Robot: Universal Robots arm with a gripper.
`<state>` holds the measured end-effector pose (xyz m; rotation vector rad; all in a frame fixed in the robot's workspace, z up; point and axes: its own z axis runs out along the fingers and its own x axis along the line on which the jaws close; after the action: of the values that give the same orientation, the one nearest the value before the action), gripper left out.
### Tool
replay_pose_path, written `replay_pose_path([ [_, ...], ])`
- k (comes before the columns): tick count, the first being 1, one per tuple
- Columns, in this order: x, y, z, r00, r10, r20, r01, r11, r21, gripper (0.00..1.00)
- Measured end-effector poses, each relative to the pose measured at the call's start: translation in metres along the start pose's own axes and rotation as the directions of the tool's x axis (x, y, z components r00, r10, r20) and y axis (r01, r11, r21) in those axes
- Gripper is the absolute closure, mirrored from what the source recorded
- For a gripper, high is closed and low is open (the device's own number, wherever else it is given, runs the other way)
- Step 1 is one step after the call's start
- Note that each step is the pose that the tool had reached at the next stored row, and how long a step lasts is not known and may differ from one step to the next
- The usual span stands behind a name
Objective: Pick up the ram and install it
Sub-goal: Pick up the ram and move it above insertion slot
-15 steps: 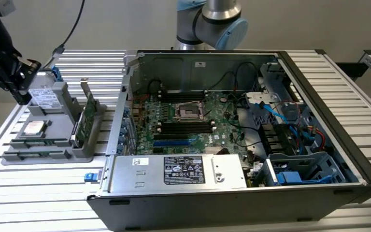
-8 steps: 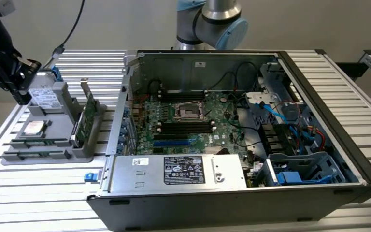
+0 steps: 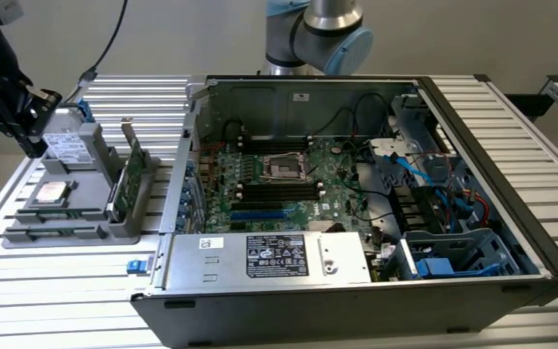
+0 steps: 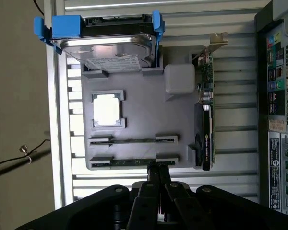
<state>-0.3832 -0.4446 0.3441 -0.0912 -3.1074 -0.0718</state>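
Black computer case (image 3: pixel 540 247) stands open, and just beside it, at the exterior view's left, a grey holder (image 4: pixel 144 120) carries 2 green sticks (image 4: pixel 132 140) seated in slots. The ram (image 4: pixel 132 162) nearest the gripper (image 4: pixel 159 173) sits there untouched, the gripper hovering toward one end with its jaws clenched on nothing. A clean pick likely calls for parting them across the thin board near its middle and lifting straight.

No wording can be read: the black-and-white label (image 3: pixel 277 255) on the power supply (image 3: pixel 342 258) at the exterior view's lower middle, the hard drive's (image 4: pixel 105 44) label (image 4: pixel 116 62) and the computer case's (image 4: pixel 278 28) stickers (image 4: pixel 277 125) carry print that cannot be made out.
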Motion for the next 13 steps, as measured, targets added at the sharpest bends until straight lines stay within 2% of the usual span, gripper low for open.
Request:
replay_pose_path([
  [3,0.0001,0.0000,0.0003,0.9990,-0.046,-0.0020,0.046,0.9990,0.0015,0.90],
  [6,0.0001,0.0000,0.0008,0.9950,-0.100,-0.0047,0.100,0.9950,0.0023,0.90],
  [10,0.0000,-0.0001,0.0017,0.9852,-0.171,-0.0078,0.171,0.9852,-0.0001,0.90],
  [13,0.0000,-0.0001,0.0025,0.9740,-0.227,-0.0098,0.226,0.9740,-0.0045,0.90],
])
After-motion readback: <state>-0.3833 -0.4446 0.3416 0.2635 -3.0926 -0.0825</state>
